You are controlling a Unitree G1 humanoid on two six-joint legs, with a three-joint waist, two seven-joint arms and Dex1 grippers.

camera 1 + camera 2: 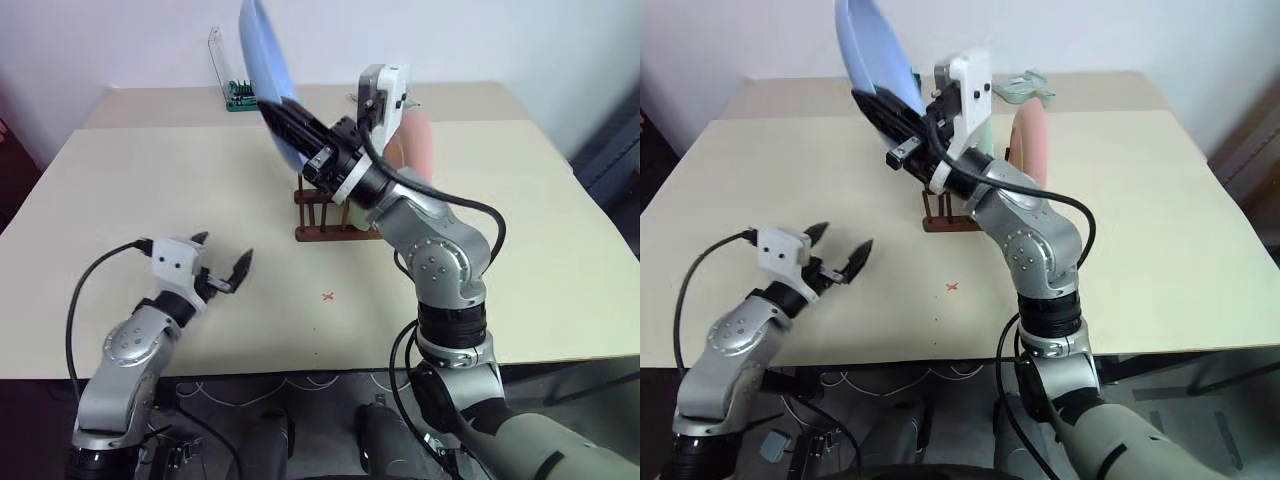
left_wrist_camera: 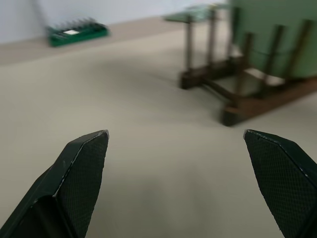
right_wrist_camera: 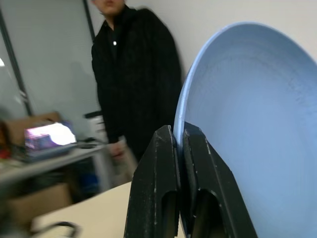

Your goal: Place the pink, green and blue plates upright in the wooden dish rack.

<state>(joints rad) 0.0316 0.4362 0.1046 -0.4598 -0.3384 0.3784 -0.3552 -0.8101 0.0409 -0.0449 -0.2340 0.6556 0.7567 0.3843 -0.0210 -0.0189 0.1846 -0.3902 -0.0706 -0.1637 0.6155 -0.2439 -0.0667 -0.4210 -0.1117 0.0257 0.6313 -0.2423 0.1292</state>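
Left eye view: beige table (image 1: pixel 120 200), white wall behind; left gripper (image 1: pixel 221 262) open, right gripper (image 1: pixel 283 118) clamps blue plate (image 1: pixel 262 60).

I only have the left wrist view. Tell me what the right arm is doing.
Observer: The right gripper is shut on the rim of the blue plate, holding it up above the wooden dish rack.
Operator: Report what is already in the rack; I see only something green.
Observer: The pink plate stands upright in it, beside the green plate.
Operator: Say whether anyone is nearby.
Observer: A person in dark clothing stands beyond the table.
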